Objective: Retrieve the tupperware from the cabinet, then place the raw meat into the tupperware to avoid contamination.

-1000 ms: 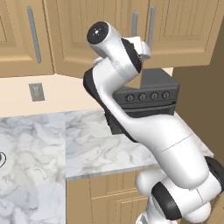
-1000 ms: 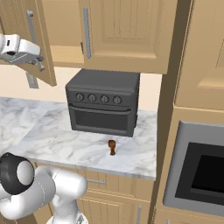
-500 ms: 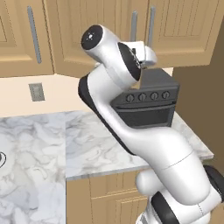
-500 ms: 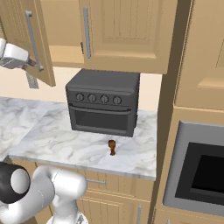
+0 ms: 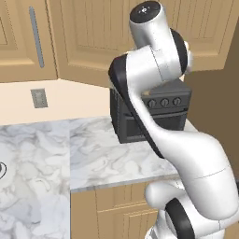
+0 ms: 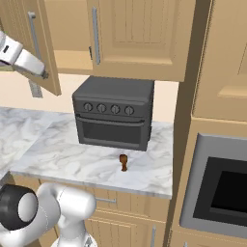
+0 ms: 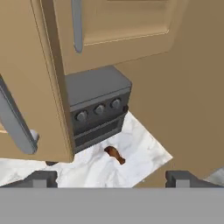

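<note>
Gripper [image 7: 111, 178] open and empty beside the swung-out cabinet [image 6: 140, 38] door [image 6: 36, 46].
Finger tips [image 7: 41, 178] wide apart, touching nothing. Meat [image 6: 123, 162] lies on the counter [image 6: 72, 159] just before the toaster oven [image 6: 113, 113]. Since half a second ago the door stands wider and the hand sits higher.

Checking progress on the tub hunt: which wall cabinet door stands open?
The left door, swung outward beside the gripper; the door above the toaster oven is shut.

The cabinet [image 6: 140, 38] looks like light tan panelled wood, matt, with smooth grey metal-like bar handles [image 6: 95, 34]. The worktop [image 6: 91, 161] is white-grey veined marble. The toaster oven [image 6: 113, 113] is dark grey and matt.
</note>
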{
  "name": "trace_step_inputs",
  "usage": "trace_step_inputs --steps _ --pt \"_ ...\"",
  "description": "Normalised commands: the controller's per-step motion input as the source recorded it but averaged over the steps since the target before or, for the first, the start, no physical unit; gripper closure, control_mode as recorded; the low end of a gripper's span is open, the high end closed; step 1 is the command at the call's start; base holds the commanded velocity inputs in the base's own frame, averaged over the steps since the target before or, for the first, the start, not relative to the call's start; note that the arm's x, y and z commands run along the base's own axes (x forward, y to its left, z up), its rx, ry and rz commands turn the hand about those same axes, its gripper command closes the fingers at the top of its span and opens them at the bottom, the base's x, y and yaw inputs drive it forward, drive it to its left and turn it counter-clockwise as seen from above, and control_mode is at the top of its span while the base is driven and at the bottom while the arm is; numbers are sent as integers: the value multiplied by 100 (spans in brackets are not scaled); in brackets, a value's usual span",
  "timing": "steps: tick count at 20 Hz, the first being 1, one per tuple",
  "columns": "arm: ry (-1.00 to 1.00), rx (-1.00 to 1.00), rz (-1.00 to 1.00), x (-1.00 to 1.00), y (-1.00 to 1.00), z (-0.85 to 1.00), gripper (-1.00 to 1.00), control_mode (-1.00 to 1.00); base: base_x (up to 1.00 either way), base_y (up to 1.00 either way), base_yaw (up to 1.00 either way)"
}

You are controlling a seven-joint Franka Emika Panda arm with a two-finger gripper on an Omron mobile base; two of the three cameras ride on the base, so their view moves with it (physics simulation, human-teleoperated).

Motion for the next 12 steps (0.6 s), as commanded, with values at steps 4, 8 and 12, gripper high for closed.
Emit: trace_step_inputs --steps 4,8,12 --pt "3 50 1 1 -62 13 -100 -100 0 0 0" --pt "0 47 2 17 -56 4 -100 -100 0 0 0" --pt "0 43 0 32 -38 1 -100 -100 0 0 0"
